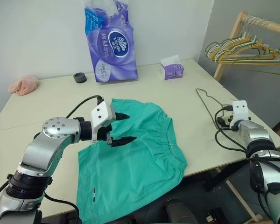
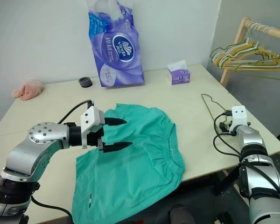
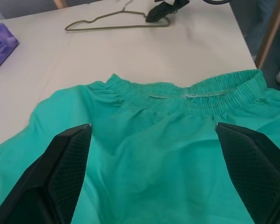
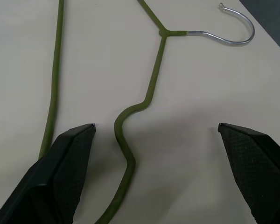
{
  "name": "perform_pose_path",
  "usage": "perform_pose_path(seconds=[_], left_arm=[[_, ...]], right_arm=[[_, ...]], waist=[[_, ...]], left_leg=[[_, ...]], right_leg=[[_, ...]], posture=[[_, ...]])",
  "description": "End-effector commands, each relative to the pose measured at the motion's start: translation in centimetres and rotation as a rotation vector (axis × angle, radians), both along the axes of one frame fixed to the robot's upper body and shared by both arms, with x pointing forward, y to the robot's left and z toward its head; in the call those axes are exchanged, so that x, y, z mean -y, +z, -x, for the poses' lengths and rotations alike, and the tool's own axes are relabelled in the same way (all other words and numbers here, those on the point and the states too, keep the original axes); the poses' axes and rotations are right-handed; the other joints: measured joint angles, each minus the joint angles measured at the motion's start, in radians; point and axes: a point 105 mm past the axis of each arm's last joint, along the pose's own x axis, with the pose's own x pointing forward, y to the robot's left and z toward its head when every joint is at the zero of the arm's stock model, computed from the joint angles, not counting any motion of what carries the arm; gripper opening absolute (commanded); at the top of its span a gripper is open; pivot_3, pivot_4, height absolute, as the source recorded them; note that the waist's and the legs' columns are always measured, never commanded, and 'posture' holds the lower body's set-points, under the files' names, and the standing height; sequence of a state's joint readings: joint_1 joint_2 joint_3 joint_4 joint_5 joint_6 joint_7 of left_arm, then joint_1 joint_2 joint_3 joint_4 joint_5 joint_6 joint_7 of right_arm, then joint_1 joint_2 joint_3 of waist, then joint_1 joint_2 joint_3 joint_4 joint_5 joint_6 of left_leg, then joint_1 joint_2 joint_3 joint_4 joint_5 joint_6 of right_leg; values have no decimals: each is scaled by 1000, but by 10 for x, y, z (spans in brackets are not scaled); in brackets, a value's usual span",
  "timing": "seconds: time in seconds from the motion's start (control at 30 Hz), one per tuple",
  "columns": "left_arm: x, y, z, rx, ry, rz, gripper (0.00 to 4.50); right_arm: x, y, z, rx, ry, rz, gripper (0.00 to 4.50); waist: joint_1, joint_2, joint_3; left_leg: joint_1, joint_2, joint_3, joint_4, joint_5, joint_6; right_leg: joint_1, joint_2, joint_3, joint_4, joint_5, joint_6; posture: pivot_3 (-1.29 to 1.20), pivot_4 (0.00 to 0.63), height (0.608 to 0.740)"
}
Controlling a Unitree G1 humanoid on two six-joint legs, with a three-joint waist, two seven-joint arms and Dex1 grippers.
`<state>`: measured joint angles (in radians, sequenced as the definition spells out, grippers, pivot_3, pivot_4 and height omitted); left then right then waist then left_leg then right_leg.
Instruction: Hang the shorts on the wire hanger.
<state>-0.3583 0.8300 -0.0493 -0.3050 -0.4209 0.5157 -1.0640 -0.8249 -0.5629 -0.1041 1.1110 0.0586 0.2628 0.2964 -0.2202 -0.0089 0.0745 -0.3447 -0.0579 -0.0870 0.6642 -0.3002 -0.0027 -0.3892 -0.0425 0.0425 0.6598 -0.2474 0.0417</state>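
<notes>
The teal-green shorts lie spread flat on the table, with the gathered waistband turned toward the right side and the leg end draping over the front edge. My left gripper hovers just above the cloth, open, nothing between its fingers. The olive-green wire hanger lies flat on the table at the right, its bare metal hook pointing to the right. My right gripper is low over the hanger's bent shoulder wire, open, with the wire lying between its two fingers and untouched.
A purple toilet-paper pack, a purple tissue box and a black ring stand at the back of the table. A pink cloth lump lies far left. A wooden rack with several hangers stands beyond the right edge.
</notes>
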Motion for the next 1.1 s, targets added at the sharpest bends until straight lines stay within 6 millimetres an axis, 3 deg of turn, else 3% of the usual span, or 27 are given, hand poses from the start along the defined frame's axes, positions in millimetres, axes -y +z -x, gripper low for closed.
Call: perform_pose_path(seconds=[0.03,0.3,0.47,0.6,0.77,0.8,1.0,1.1], left_arm=[[1,6,12,10,-88,-35,4464],[-1,13,2,53,-78,-45,4500],[-4,17,-6,85,-21,-33,4500],[-13,21,-18,121,58,-27,4500],[-28,31,-37,175,165,-3,4500],[-37,37,-47,211,221,-4,4500],[-66,69,-71,229,347,101,4500],[-74,69,-70,148,337,117,4500]], right_arm=[[-2,-26,14,-102,7,-32,4500],[-11,-44,22,-201,2,-70,1852],[-7,-39,17,-156,-53,-45,120],[-16,-14,2,-53,40,8,38],[-48,15,-11,51,286,84,38],[-62,31,-12,113,421,185,38],[-136,75,13,323,1024,664,38],[-162,84,30,416,1263,876,38]], waist=[[-1,-1,-1],[6,-11,-7],[13,-16,-12],[20,-17,-12],[19,-11,-8],[16,-9,-7],[3,0,-1],[-2,0,-1]], left_leg=[[0,0,0,0,0,0],[1,1,-2,0,0,0],[2,1,-3,0,0,0],[2,0,-3,0,0,0],[1,0,-2,0,0,0],[1,0,-2,0,0,0],[-1,0,-2,0,0,0],[-1,0,-3,0,0,0]], right_leg=[[0,0,0,0,0,0],[2,1,-1,-1,0,0],[3,1,-2,-2,0,0],[4,1,-1,-3,1,1],[2,1,-1,-3,1,1],[1,1,-1,-3,1,1],[-1,1,-1,-2,0,2],[-1,-1,-2,-2,0,3]], posture=[[-212,50,740],[-219,47,740],[-213,47,740],[-212,49,740],[-213,50,740],[-216,52,740],[-225,54,740],[-228,55,740]])
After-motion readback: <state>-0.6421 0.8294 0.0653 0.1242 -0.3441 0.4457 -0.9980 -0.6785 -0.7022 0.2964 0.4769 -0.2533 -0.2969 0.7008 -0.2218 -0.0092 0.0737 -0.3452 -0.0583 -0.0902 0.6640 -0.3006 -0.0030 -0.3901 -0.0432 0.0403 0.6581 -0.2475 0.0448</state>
